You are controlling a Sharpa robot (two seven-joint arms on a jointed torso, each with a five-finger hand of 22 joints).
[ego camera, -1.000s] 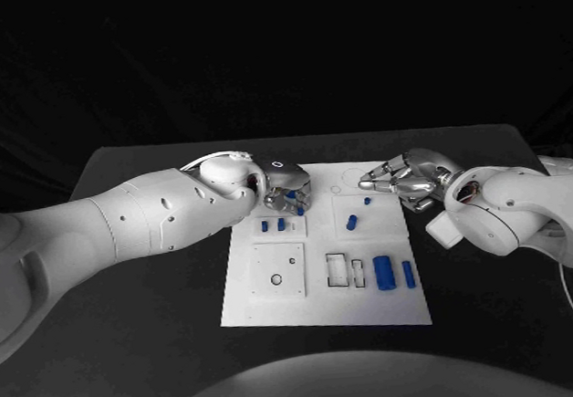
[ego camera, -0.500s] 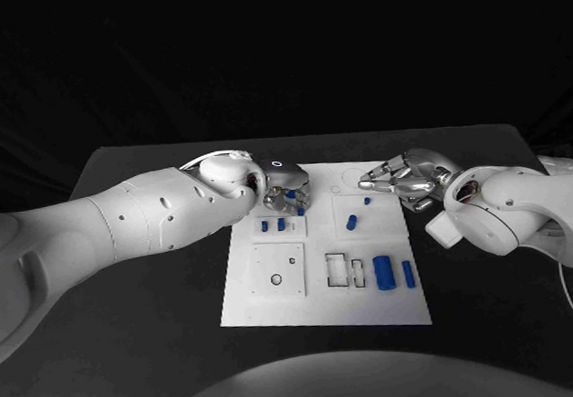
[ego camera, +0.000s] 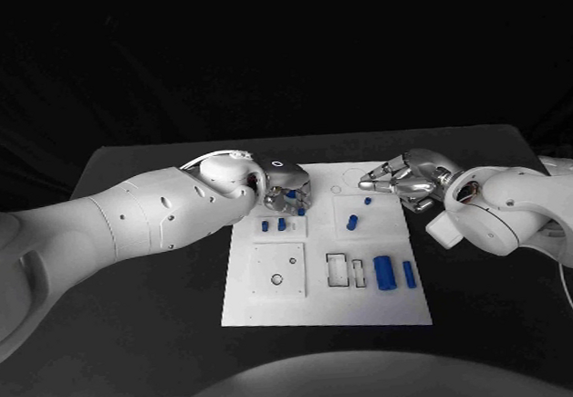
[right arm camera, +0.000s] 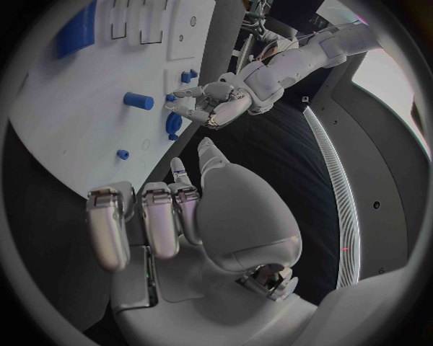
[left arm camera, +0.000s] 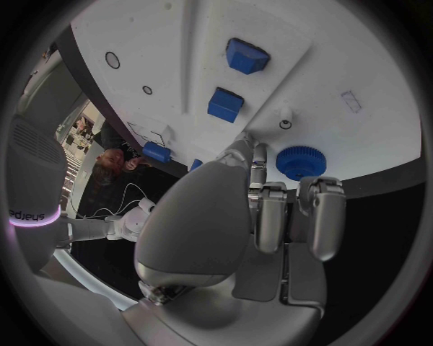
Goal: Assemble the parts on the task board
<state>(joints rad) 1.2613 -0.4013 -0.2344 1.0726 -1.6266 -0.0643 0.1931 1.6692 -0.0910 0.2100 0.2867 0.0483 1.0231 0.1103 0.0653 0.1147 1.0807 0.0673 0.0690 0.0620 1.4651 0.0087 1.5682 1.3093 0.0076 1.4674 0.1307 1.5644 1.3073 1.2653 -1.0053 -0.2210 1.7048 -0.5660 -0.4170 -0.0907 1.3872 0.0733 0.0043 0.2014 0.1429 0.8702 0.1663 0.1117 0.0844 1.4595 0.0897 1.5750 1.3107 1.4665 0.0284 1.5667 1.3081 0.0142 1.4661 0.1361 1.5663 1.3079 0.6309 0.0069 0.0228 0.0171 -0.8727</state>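
My left robot hand [ego camera: 283, 191] is over the far-left part of the task board [ego camera: 324, 313].

Its fingers are curled and hold nothing that I can see. The blue gear [left arm camera: 299, 162] lies flat on the board just beside my fingertips [left arm camera: 255, 155], and two small blue blocks [left arm camera: 226, 104] lie a little nearer to me. My right robot hand [ego camera: 404, 179] waits at the far-right edge of the board, fingers bent, empty. The left robot hand is nearer to the gear, so I judge it should take it.
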